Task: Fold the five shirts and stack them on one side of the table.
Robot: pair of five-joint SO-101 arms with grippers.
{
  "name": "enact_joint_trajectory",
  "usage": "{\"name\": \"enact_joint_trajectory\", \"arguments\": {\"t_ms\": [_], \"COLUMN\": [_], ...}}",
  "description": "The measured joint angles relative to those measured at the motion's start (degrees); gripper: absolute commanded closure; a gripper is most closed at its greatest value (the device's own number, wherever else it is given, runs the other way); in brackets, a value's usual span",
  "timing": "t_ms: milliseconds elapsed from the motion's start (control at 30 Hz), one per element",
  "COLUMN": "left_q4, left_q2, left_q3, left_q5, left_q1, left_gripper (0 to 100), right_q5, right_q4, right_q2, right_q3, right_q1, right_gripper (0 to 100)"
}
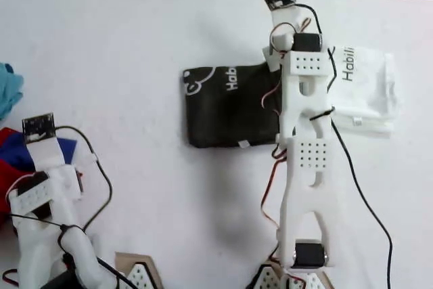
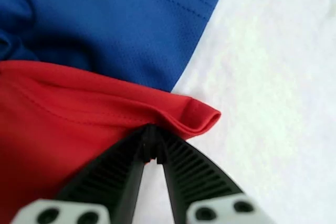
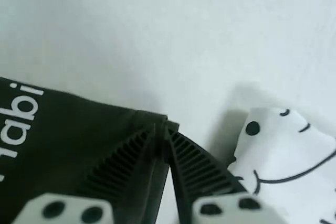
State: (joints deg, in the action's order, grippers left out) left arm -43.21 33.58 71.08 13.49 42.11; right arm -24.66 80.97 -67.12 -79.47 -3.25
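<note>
Your left gripper (image 2: 152,149) sits at the near left of the table (image 1: 122,38). Its jaws are pressed together tip to tip on the folded hem of the red shirt (image 2: 63,129). That shirt lies crumpled at the table's left edge, and its hem rises slightly where the tips meet it. The blue shirt (image 2: 105,24) touches it, with the red edge lying over the blue cloth. Farther along the same edge, just beyond those two, you have a light-blue shirt (image 1: 8,89) in a bunch. Your right gripper (image 3: 160,131) is out over the middle of the table, and its jaws are likewise closed with no gap, pinching the far right corner of the black shirt (image 1: 220,106). The black shirt lies flat, folded into a rectangle with its print facing up. The white shirt (image 1: 369,93) lies folded just to its right, with a strip of bare table between them. The right arm (image 1: 304,160) stretches from the near edge over that strip.
</note>
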Motion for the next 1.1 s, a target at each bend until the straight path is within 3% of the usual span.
{"name": "enact_joint_trajectory", "arguments": {"t_ms": [133, 267, 533, 733, 933, 1100], "left_q4": [0.0, 0.0, -3.3, -13.9, -29.8, -36.0], "left_q2": [0.0, 0.0, 0.0, -10.4, -37.5, -58.4], "left_q3": [0.0, 0.0, -10.2, -32.8, -64.9, -92.4], "left_q5": [0.0, 0.0, 5.7, 1.5, -8.2, -13.0], "left_q1": [0.0, 0.0, -2.9, -13.6, -24.5, -30.9], "left_gripper": [97, 97, 98, 98, 97, 97], "right_q5": [0.0, 0.0, 0.0, 0.4, 0.4, 0.4], "right_q4": [5.7, 9.7, 18.7, 19.0, 19.1, 15.3], "right_q2": [1.1, 3.1, 8.7, 13.9, 25.1, 36.5], "right_q3": [0.0, 0.0, 0.2, 5.1, 22.7, 40.2], "right_q1": [-3.2, -5.6, -5.4, -3.4, 0.4, 1.7], "right_gripper": [86.8, 98.7, 97.7, 97.7, 97.5, 97.6]}}
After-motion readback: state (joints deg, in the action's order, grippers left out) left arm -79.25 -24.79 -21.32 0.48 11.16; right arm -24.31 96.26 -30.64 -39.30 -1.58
